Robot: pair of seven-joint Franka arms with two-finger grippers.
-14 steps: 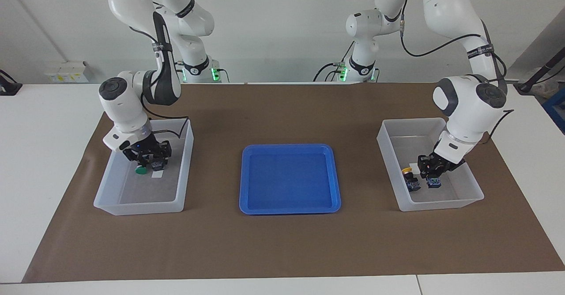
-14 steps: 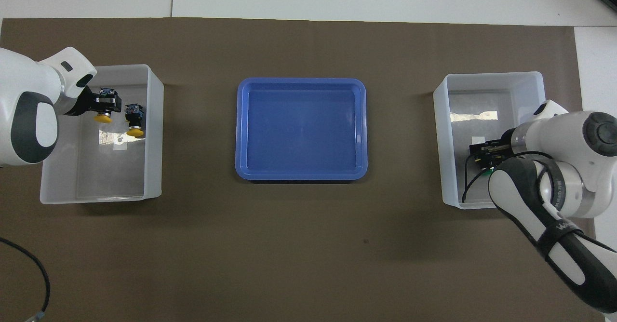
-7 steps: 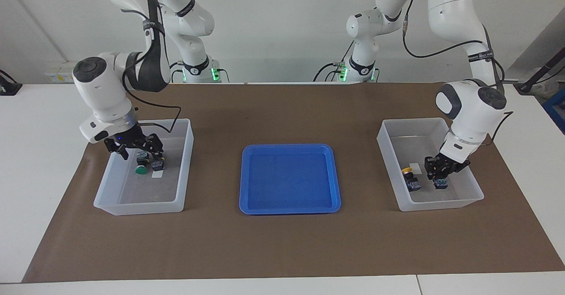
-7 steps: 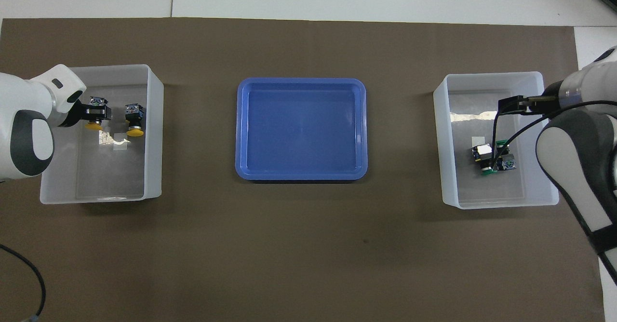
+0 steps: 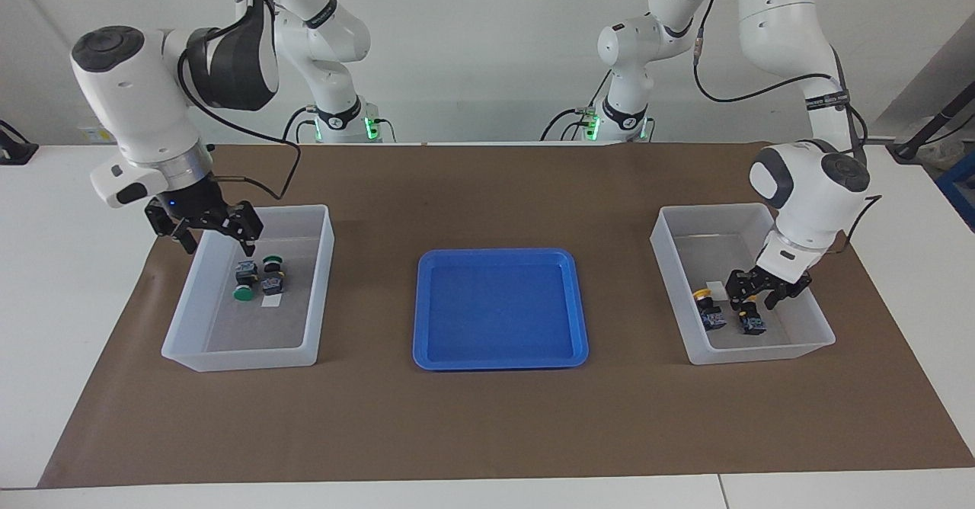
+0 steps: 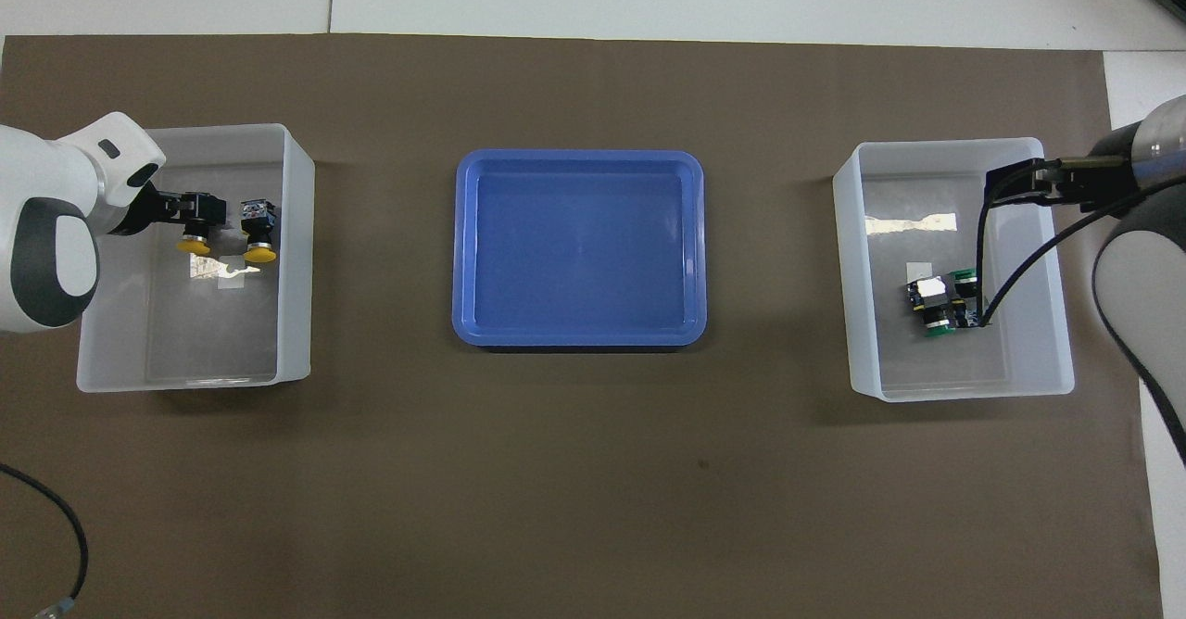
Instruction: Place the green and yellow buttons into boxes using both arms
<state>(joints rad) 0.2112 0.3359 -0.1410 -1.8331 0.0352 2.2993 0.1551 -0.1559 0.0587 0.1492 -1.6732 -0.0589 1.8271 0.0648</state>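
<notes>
Each of the two boxes has one small white label on its floor; any writing on them is too small for me to read. I count four buttons: two green buttons [image 5: 257, 278] lie together in the box [image 5: 204, 350] at my right arm's end of the table [image 5: 487, 433], and two yellow buttons [image 6: 227, 234] lie side by side in the other box [image 5: 762, 350] at my left arm's end. One blue tray [image 5: 500, 356] sits between the boxes. My right end effector [image 5: 206, 228] hangs above its box's rim with its fingers spread apart and holds nothing. My left end effector [image 5: 759, 294] is low inside its box, just over one yellow button; its fingers look parted and not clamped on it, though the view there is poor.
</notes>
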